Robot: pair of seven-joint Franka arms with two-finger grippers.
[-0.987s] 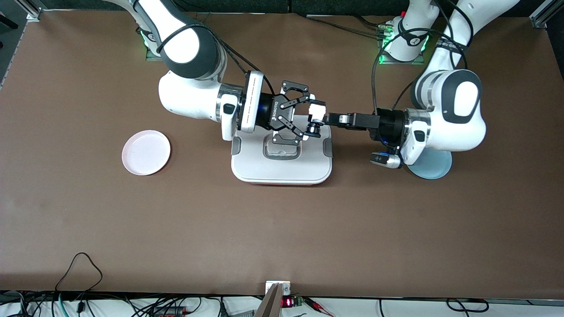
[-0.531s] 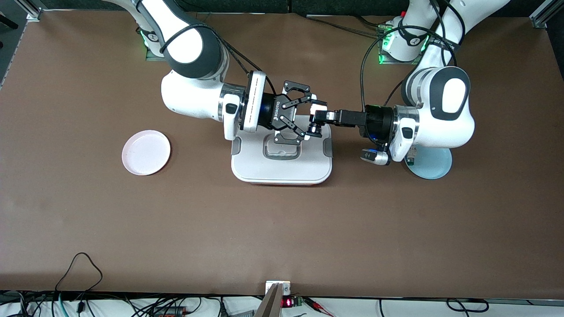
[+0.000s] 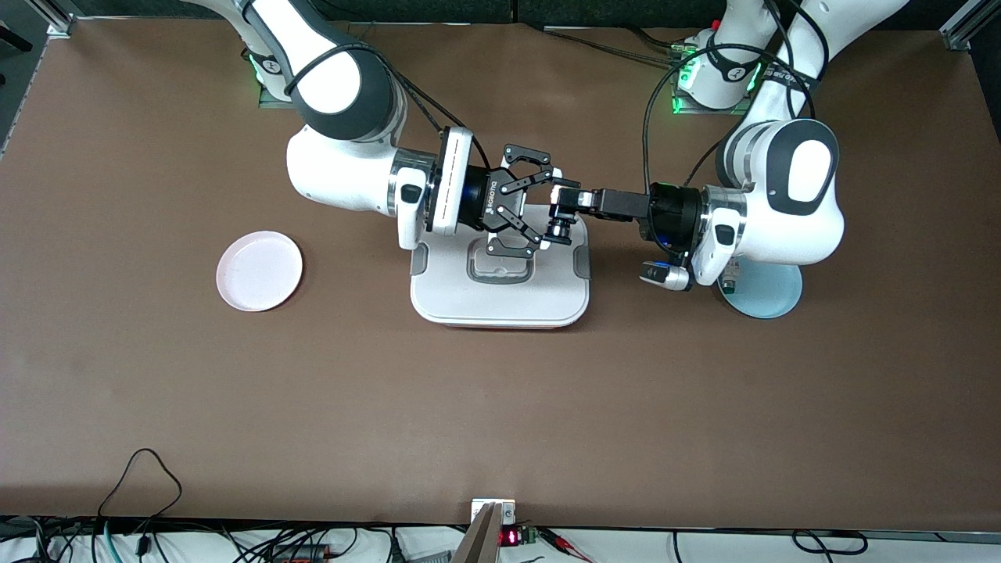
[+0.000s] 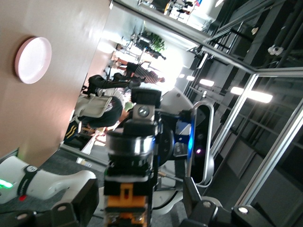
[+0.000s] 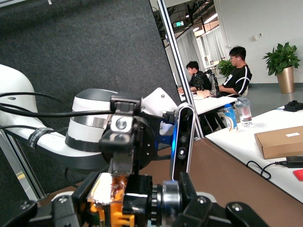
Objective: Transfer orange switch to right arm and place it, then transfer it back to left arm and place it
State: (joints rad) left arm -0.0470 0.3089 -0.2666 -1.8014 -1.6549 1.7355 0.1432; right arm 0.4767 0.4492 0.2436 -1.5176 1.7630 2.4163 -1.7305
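Observation:
The orange switch (image 3: pixel 560 227), a small black block with a silver ring and an orange end, hangs in the air over the white box (image 3: pixel 500 297). My right gripper (image 3: pixel 557 209) is shut on it lengthwise, one finger at each end, with the switch (image 5: pixel 142 198) filling the span of the right gripper (image 5: pixel 137 209). Coming in from the left arm's end of the table, my left gripper (image 3: pixel 566 203) is open. In the left wrist view its fingers (image 4: pixel 78 201) stand on either side of the switch (image 4: pixel 130 161), with small gaps showing.
The box lies mid-table under both hands, with grey latches and a grey handle recess. A pink plate (image 3: pixel 259 270) sits toward the right arm's end. A pale blue plate (image 3: pixel 774 301) lies under the left wrist, with a small white-grey part (image 3: pixel 729 283) on it.
The left arm has slid toward the right gripper, bringing its fingers around the switch, and those fingers have narrowed. The right gripper has kept still with the switch in it.

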